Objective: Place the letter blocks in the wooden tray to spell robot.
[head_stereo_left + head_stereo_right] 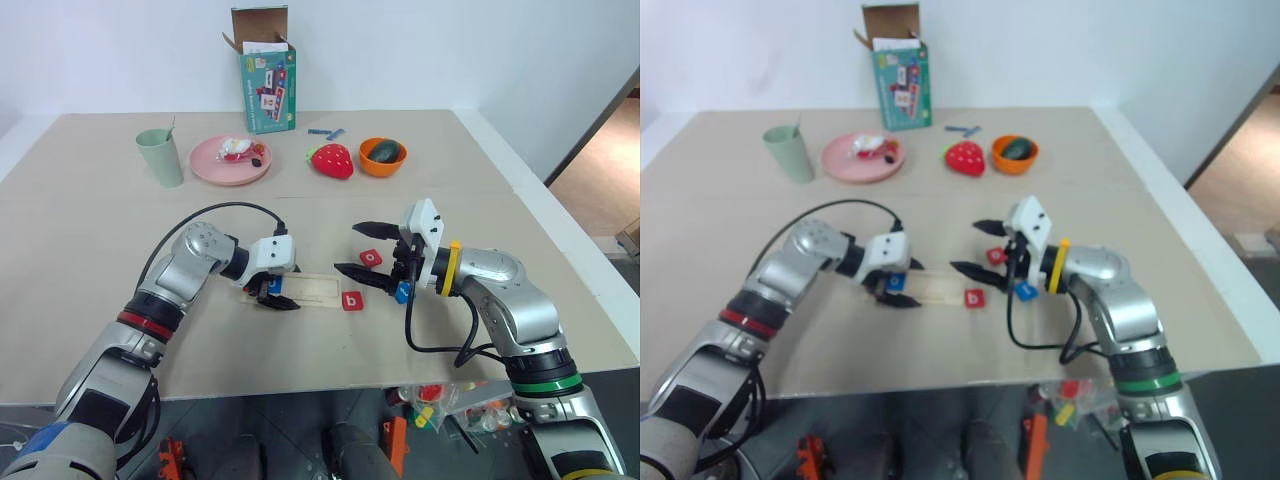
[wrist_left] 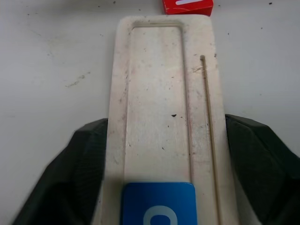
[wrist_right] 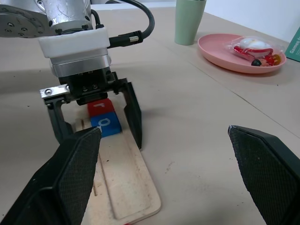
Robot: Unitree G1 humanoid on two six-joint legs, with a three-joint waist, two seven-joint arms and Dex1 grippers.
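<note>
Right wrist view is showing you the left gripper [image 3: 93, 123] spreading wide, fingers straddling the wooden tray [image 3: 123, 187] and gripping nothing. A red r block [image 3: 100, 106] and blue o block [image 3: 106, 125] are sitting in the tray's end between them. Your right gripper [image 1: 372, 255] is hanging wide open and empty, just beyond the tray's far end, beside the red b block [image 1: 352, 300].

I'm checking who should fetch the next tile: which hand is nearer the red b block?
Right. The right hand hovers open just beside the red b block; the left hand straddles the wooden tray's far end.
</note>
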